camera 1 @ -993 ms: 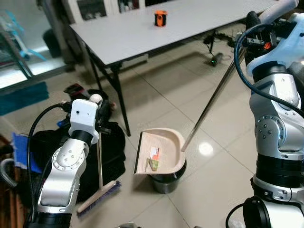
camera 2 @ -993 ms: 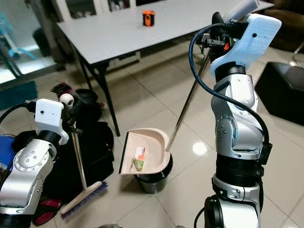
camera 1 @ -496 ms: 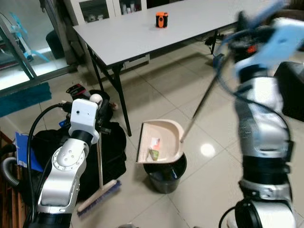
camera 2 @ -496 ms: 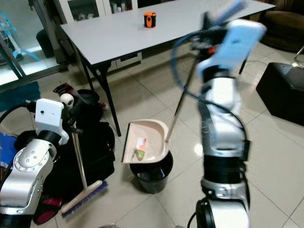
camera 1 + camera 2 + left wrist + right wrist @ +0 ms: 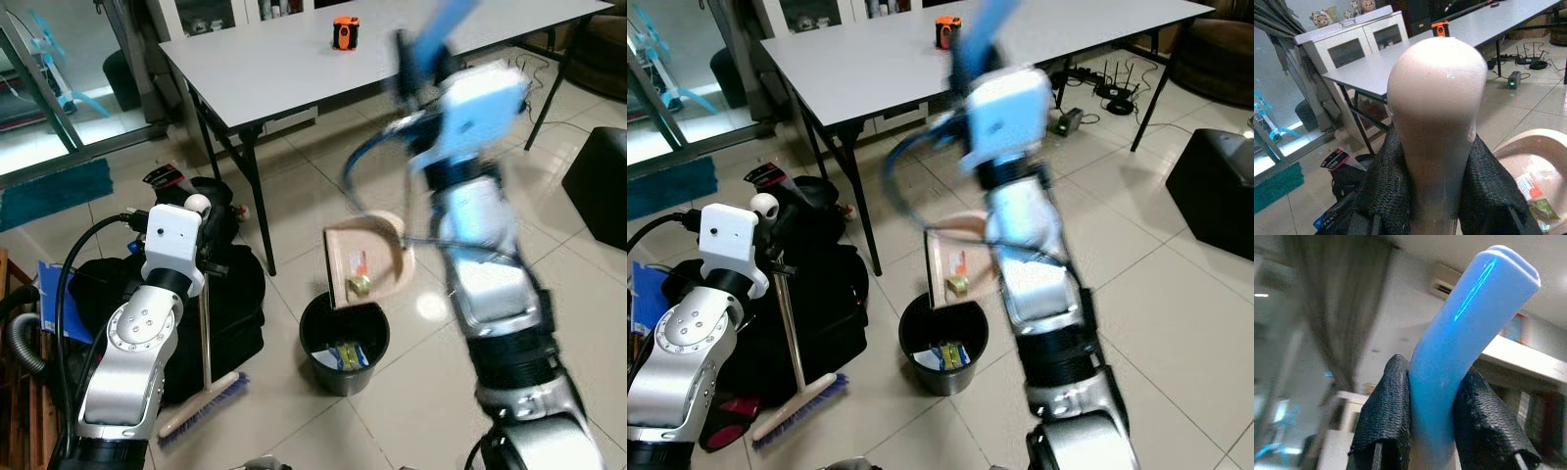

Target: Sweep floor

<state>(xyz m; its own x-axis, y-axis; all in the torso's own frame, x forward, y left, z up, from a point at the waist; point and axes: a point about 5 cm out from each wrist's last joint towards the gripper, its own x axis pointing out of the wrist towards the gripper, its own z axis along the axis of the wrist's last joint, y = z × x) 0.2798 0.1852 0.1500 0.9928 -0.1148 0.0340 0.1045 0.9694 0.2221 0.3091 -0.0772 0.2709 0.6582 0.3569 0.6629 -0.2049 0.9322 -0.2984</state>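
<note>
Left gripper [image 5: 1432, 196]: fingers pressed on the broom [image 5: 205, 343] handle just under its pale knob; brush head on the tiled floor beside a black bag [image 5: 235, 294]. Right gripper [image 5: 1432, 440]: pinching the blue grip of the dustpan [image 5: 367, 262]. Pan, blurred, apparently tipped steeply over the black bin [image 5: 343, 343], scraps at its lower edge. Wrapper lies in the bin. Grey table [image 5: 274, 69] behind.

The dustpan [image 5: 367, 264] is pale beige with a blue handle [image 5: 1464, 338], and holds a scrap of red-and-white wrapper and a yellow-green one. Below it, the bin [image 5: 344, 342] is black. The broom [image 5: 203, 408] has purple bristles and a cream knob [image 5: 1436, 98]. The surface [image 5: 294, 59] is light grey and carries an orange-and-black item [image 5: 344, 31]. Floor tiles [image 5: 294, 196] are glossy off-white.
</note>
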